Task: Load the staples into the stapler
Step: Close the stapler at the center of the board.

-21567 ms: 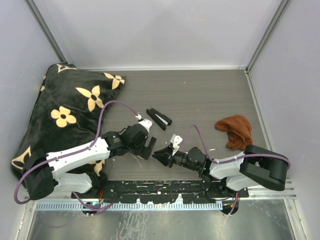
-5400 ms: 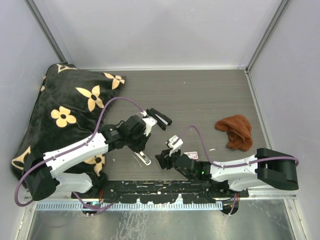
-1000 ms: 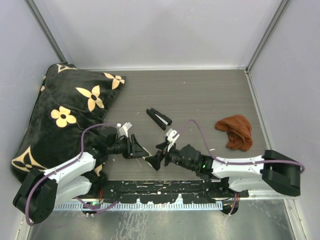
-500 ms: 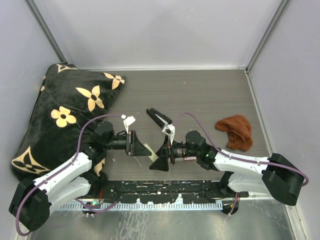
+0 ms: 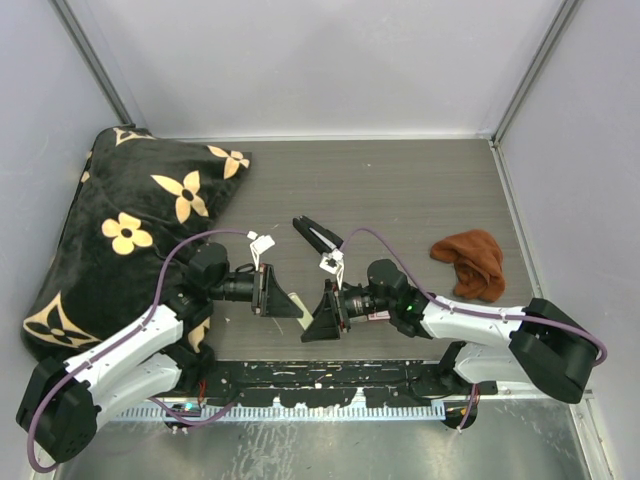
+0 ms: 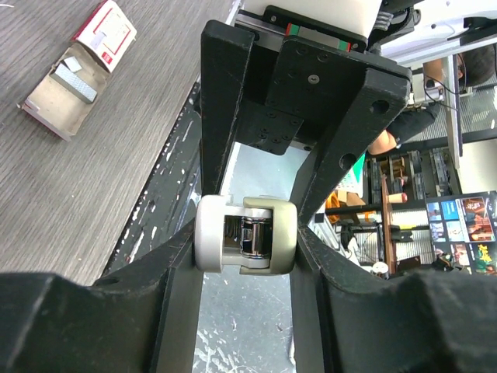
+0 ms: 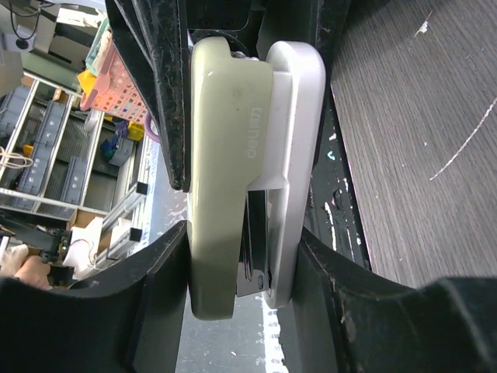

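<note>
The stapler (image 7: 233,155) is gripped on its hard, slick sides by the left gripper (image 6: 247,252) and right gripper (image 7: 245,249). The staples (image 6: 78,80), judged light and brittle, should be pinched across their long edges.

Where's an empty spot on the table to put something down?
The wide bare wood at the back is free, between the flowered cushion, the brown cloth and the black tool. The front is crowded: the left hand and right hand meet on the stapler, with the staple box close by.
</note>
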Robot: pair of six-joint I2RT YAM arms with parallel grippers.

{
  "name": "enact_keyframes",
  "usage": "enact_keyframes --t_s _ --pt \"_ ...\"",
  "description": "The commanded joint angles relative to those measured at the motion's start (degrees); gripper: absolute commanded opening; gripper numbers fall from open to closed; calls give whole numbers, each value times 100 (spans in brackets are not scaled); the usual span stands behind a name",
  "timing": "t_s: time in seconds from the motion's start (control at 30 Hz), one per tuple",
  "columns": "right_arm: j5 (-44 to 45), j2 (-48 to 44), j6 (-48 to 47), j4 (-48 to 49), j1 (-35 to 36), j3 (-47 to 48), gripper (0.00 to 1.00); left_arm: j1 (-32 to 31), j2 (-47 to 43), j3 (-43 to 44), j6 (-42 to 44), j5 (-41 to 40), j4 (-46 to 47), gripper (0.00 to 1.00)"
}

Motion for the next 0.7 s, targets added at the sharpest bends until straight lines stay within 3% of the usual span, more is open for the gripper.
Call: enact_keyframes --t_s 0.0,0.1,0.13,0.3,0.5,0.67 --pt "-93 -165 -95 288 62 222 8 17 -95 294 98 -176 191 0" --pt "230 -338 -374 -107 35 264 96 16 -182 315 113 -534 93 0" --pt "335 -431 -482 -324 1 274 99 21 -195 331 113 -678 73 0" --pt "898 -1030 -858 -1066 -366 208 100 14 -31 457 29 -1176 61 0" --pt "2701 -2006 -1271 -2654 -959 152 100 16 778 766 -159 -2520 -662 0" --pt "3930 -2482 -1482 -3453 -1142 119 100 16 1901 1053 -360 -2929 195 0"
